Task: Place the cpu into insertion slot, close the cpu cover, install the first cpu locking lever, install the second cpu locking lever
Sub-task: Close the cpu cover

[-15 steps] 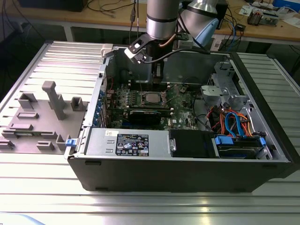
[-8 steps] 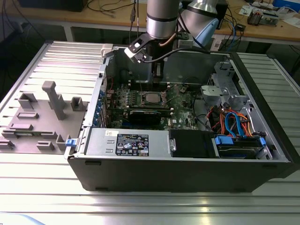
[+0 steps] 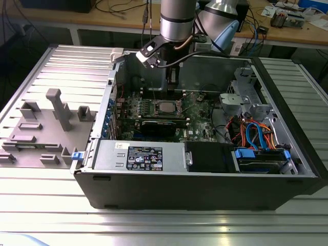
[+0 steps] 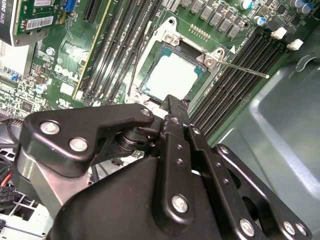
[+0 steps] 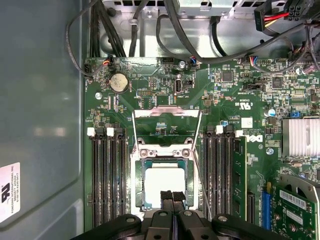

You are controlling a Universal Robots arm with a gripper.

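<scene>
The cpu [image 5: 164,182] [image 4: 172,77] [image 3: 165,107], a silver-grey square, lies flat in the insertion slot [image 5: 138,186] [image 4: 146,59] on the green board. Beyond the slot the cpu cover [image 5: 166,111], a thin metal frame, is swung open on its hinge, and green board shows through its cut-out. A thin locking lever [image 5: 201,182] [image 4: 245,70] sticks out loose beside the slot. My gripper [image 5: 173,196] [image 4: 172,106] [image 3: 172,82] hangs just above the cpu's near edge, its black fingertips shut together with nothing between them.
Long black memory slots [image 5: 107,175] [image 5: 220,175] flank the socket on both sides. A black card [image 3: 163,124] lies in front of it, cables [image 3: 253,134] and drive bays sit at the exterior view's right, and the case wall [image 5: 40,115] stands close by.
</scene>
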